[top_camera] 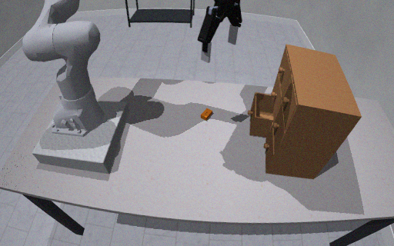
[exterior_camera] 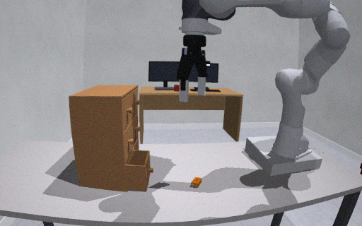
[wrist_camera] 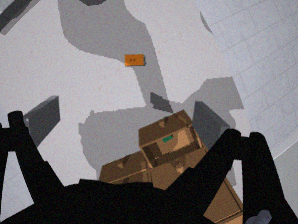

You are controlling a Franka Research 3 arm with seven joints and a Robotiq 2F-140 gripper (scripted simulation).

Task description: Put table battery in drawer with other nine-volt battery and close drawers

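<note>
The orange nine-volt battery [top_camera: 206, 114] [exterior_camera: 196, 182] [wrist_camera: 135, 60] lies flat on the table, a little in front of the chest. The brown chest [top_camera: 317, 138] [exterior_camera: 100, 141] stands upright. One bottom drawer [top_camera: 259, 127] [exterior_camera: 137, 176] [wrist_camera: 160, 129] is pulled partly out and looks level. A small green thing [wrist_camera: 168, 138] lies inside it; I cannot tell what it is. The other drawers look pushed in, their contents hidden. My gripper [top_camera: 219, 46] [exterior_camera: 192, 93] [wrist_camera: 125, 110] is wide open and empty, high above the table.
Round knobs stick out from the chest's front, one of them on the open drawer [exterior_camera: 150, 170]. The arm's base block [top_camera: 72, 155] [exterior_camera: 295, 166] stands at the other end of the table [top_camera: 163, 181]. A desk with monitors [exterior_camera: 162, 72] stands beyond the table.
</note>
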